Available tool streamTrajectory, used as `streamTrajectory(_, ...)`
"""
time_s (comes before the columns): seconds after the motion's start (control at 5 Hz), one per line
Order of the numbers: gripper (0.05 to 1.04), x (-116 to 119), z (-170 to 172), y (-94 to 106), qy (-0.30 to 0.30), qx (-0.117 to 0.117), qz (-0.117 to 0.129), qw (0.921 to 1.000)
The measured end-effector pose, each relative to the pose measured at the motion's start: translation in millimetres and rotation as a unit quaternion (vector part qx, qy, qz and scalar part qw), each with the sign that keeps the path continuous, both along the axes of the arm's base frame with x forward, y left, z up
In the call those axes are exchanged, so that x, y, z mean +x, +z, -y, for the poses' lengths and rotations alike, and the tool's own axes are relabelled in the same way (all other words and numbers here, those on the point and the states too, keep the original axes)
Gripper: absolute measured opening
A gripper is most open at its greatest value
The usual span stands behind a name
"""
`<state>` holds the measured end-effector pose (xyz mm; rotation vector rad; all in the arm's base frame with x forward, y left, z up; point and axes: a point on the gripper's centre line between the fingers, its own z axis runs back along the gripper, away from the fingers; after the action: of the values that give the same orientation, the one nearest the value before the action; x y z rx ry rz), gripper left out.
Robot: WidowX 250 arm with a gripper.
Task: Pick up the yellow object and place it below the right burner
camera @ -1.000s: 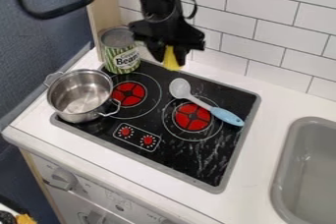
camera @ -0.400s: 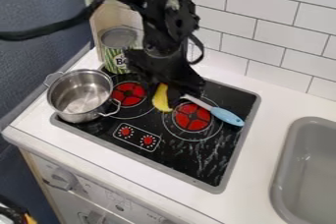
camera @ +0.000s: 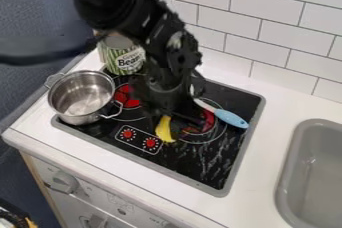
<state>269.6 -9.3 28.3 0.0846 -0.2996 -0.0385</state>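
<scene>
Black two-finger gripper (camera: pixel 175 119) holds a yellow, curved object (camera: pixel 164 129) low at the black cooktop (camera: pixel 194 162), just left of the partly hidden right burner (camera: pixel 208 120) and beside the red control knobs (camera: pixel 151 143); whether the object touches the surface cannot be told. A spoon's blue handle (camera: pixel 231 118) points toward the cooktop's right side. At left, a steel pot (camera: pixel 81 94) sits near the left burner (camera: pixel 127 97), with a green-labeled can (camera: pixel 127 61) behind the pot and a gray sink (camera: pixel 285 182) at right.
</scene>
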Motion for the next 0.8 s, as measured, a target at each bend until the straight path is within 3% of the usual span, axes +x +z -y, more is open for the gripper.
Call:
streamTrajectory(0.4, 0.459, -5, 2, -23.2, -0.027, -0.034, 0.014, 0.9990)
streamTrajectory(0.6, 0.538, -3, 3, -25.8, -0.033, -0.041, 0.028, 0.9982)
streamTrajectory(0.8, 0.846, -7, 3, -34.9, -0.037, -0.039, 0.016, 0.9984)
